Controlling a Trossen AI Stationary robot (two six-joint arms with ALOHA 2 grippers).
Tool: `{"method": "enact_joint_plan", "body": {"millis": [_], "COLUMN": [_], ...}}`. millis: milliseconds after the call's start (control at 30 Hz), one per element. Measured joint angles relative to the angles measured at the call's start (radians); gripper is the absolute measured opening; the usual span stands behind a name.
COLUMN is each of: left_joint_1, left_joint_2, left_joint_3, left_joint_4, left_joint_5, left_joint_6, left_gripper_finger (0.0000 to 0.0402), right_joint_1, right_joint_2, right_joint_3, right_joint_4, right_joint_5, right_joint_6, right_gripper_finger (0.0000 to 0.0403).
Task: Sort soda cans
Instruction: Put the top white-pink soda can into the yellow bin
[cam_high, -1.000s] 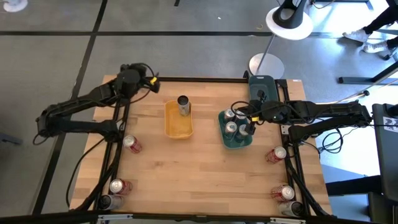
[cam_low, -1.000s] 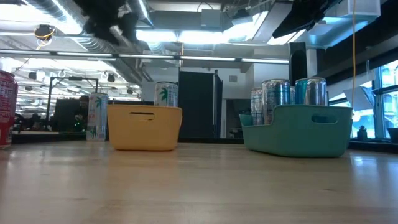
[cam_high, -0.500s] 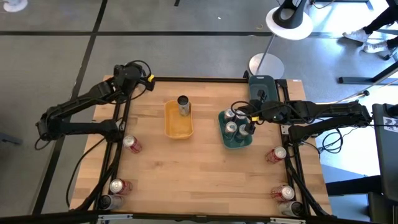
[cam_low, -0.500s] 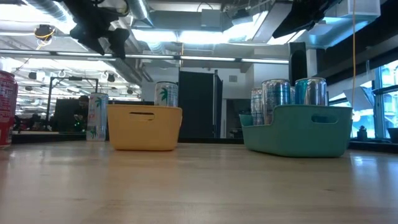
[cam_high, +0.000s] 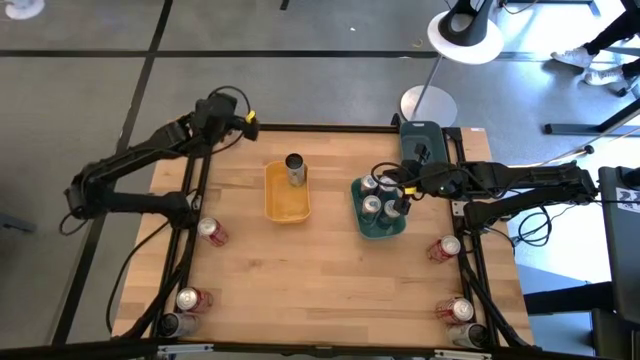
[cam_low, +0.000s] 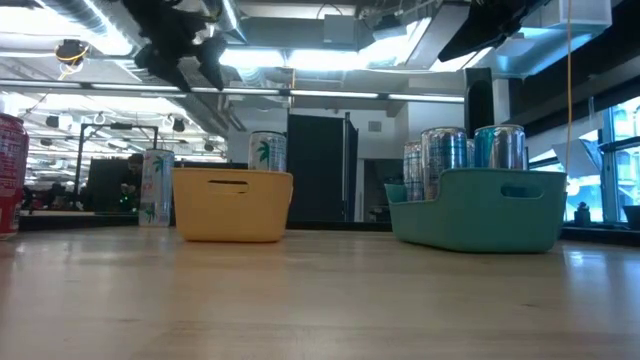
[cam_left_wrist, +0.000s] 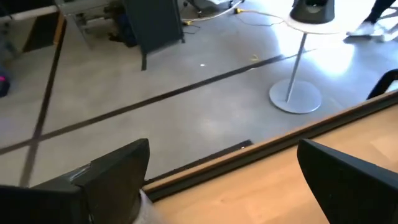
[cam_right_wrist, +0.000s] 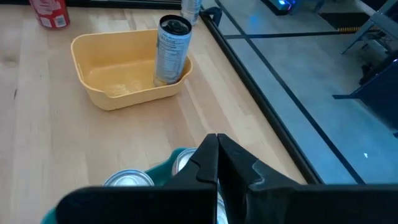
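Note:
My left gripper (cam_high: 247, 120) hangs open, holding nothing, high over the table's far left corner (cam_left_wrist: 224, 149). My right gripper (cam_high: 392, 188) is shut and empty above the teal tray (cam_high: 380, 222); its closed fingers (cam_right_wrist: 217, 146) hover over the silver-topped cans (cam_low: 445, 160) standing in that tray. One silver-teal can (cam_high: 294, 168) stands upright at the far end of the yellow tray (cam_high: 287, 200). A slim white can (cam_low: 155, 187) stands near the far edge, left of the yellow tray. Red cans (cam_high: 210, 232) and dark cans (cam_high: 170, 325) stand along the table's left and right sides.
Red cans (cam_high: 445, 247) (cam_high: 460, 310) and a dark can (cam_high: 470, 335) line the right side; another red can (cam_high: 188, 300) stands near the left corner. A dark box (cam_high: 420, 140) sits at the far right edge. Bare wood (cam_high: 320, 280) spans the near middle.
My left gripper has swung over the far left corner, first a little toward the table's left, then back right and toward the far edge, staying high. The right arm and the cans have kept still.

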Motion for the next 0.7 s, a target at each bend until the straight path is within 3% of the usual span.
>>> {"method": "enact_joint_plan", "body": {"millis": [267,700], "left_joint_1": [0.108,0.226], "left_joint_2": [0.169,0.332], "left_joint_3": [0.227,0.244], "left_joint_4": [-0.343,-0.507], "left_joint_5": [-0.001,-0.013], "left_joint_6": [-0.031,-0.054], "left_gripper_finger": [0.0397,0.0397], "right_joint_1": [0.000,0.000], "right_joint_2": [0.000,0.014], "right_joint_3": [0.000,-0.058], "right_joint_4": [0.000,0.034], "right_joint_5": [0.000,0.000], "right_joint_6": [0.000,0.020], "right_gripper_finger": [0.0005,0.0005]}}
